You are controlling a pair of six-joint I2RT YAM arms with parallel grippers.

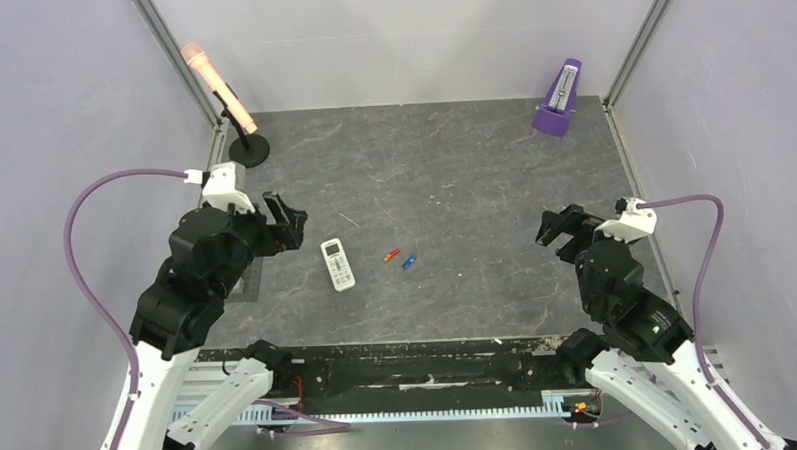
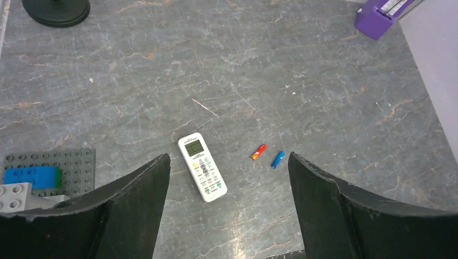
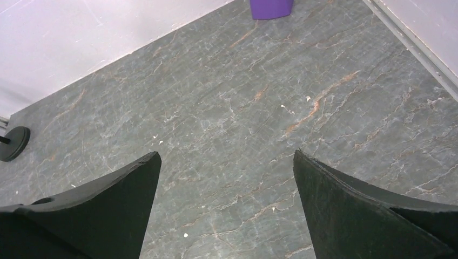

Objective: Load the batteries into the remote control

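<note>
On the table [image 1: 473, 182], white face-up remote control [image 1: 338, 264], red and blue batteries [image 1: 401, 257].

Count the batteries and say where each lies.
2. The red-orange battery lies right of the remote control, the blue battery just beyond it, both loose on the table. Any inside the remote would be hidden.

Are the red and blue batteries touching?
Apart. The left wrist view shows a strip of table between the red battery and the blue battery.
</note>
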